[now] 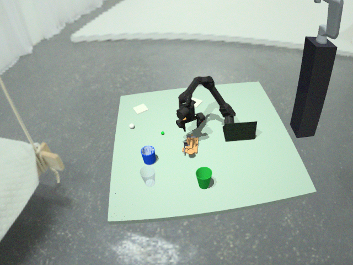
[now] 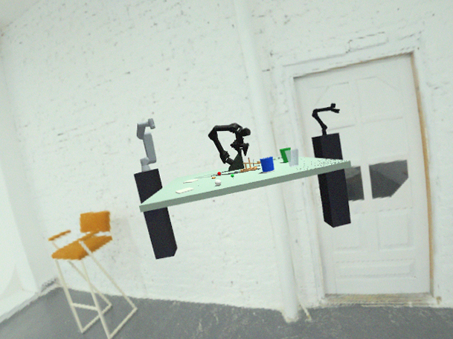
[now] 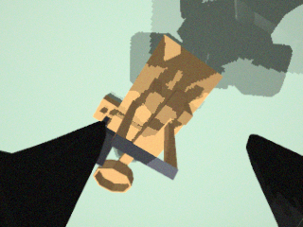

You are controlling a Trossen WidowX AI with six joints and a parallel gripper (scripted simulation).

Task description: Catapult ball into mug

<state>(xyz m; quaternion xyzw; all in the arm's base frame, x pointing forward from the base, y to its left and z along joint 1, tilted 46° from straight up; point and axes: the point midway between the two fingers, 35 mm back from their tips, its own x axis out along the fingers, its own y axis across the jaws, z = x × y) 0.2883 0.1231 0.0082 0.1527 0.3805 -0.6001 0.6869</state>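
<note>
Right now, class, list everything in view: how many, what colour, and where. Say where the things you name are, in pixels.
tabletop [image 1: 256,176] [image 2: 243,188]: one, pale green, under the small things
catapult [image 1: 189,147] [image 3: 156,104]: one, orange and dark grey, below the gripper
blue mug [image 1: 149,157] [image 2: 267,164]: one, blue, beside the clear cup
clear cup [image 1: 148,173] [image 2: 294,157]: one, see-through, by the blue mug
green cup [image 1: 204,179] [image 2: 284,155]: one, green, on the tabletop
balls: three, white [image 1: 131,126] [image 2: 218,182], green [image 1: 162,133] [image 2: 232,176], red [image 2: 219,173], on the tabletop
stool [image 2: 94,222]: one, orange, on the floor
arm [image 1: 218,95] [image 2: 217,144]: one, black, over the tabletop
gripper [image 1: 191,128] [image 3: 176,134]: one, black, open above the catapult
</note>
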